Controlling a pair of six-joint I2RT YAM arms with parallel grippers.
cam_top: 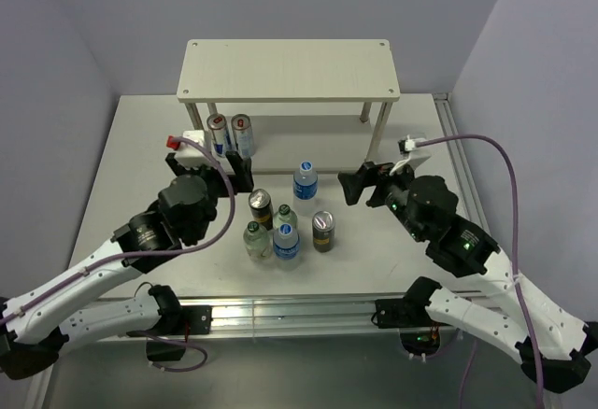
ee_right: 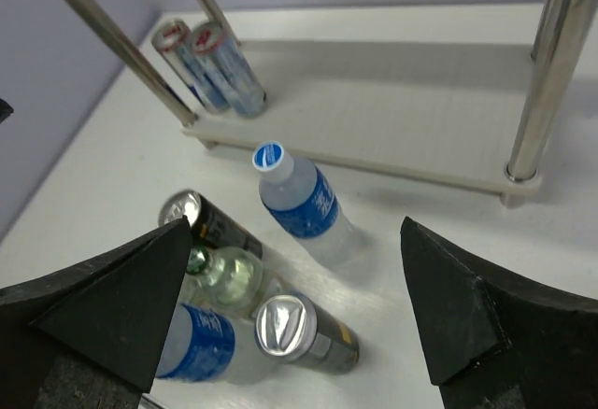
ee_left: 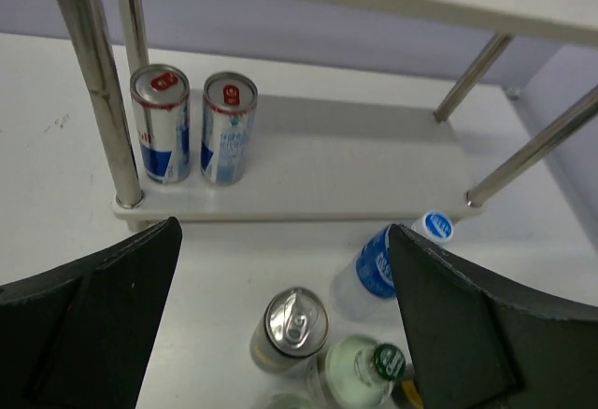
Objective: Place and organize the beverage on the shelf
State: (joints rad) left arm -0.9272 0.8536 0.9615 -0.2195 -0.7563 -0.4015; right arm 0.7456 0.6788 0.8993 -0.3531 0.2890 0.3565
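The shelf (cam_top: pixel 290 68) stands at the back, with two silver-blue cans (cam_top: pixel 230 134) upright at the left end of its lower board (cam_top: pixel 308 152). On the table in front of it stand a blue-label bottle (cam_top: pixel 305 183), a black can (cam_top: pixel 260 208), two green-cap bottles (cam_top: pixel 285 218), another blue-label bottle (cam_top: pixel 287 241) and a dark can (cam_top: pixel 323 231). My left gripper (cam_top: pixel 210 168) is open and empty, left of the group and above the black can (ee_left: pixel 291 327). My right gripper (cam_top: pixel 360 183) is open and empty, to the right, above the blue-label bottle (ee_right: pixel 304 199).
The shelf's thin metal legs (ee_left: pixel 98 91) stand at the corners of the lower board (ee_left: pixel 327 166). The walls close in behind and beside the table (cam_top: pixel 140 148). A red and white cable fitting sits on my left gripper.
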